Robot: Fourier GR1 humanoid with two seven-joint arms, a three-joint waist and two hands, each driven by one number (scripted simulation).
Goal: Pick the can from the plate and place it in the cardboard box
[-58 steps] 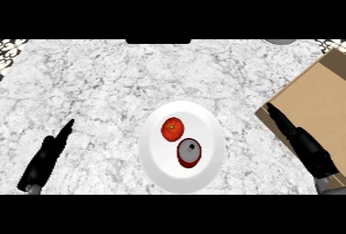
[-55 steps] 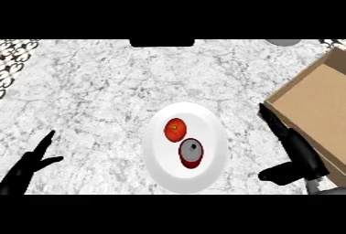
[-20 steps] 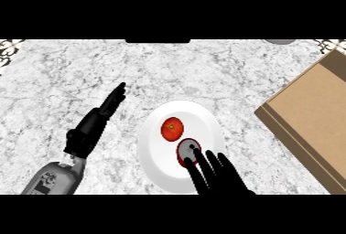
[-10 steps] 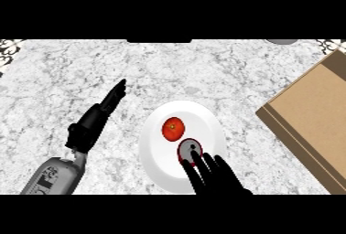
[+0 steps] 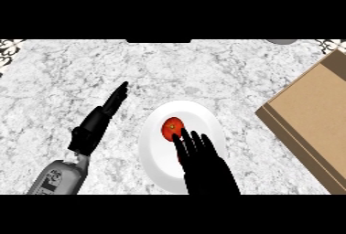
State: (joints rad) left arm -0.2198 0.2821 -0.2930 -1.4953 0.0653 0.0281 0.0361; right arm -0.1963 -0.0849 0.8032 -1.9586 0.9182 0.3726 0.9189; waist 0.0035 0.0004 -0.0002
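Over the plate [image 5: 152,151], right hand [image 5: 206,167] outstretched, left hand [image 5: 98,123] flat beside

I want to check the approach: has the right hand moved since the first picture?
Yes. The right hand has left the box and now lies over the plate, covering the can.

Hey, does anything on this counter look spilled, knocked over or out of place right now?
Nothing stands out. The tomato sits on the white plate, the right hand covers the spot beside it, and the cardboard box lies at the right edge. No spill shows.
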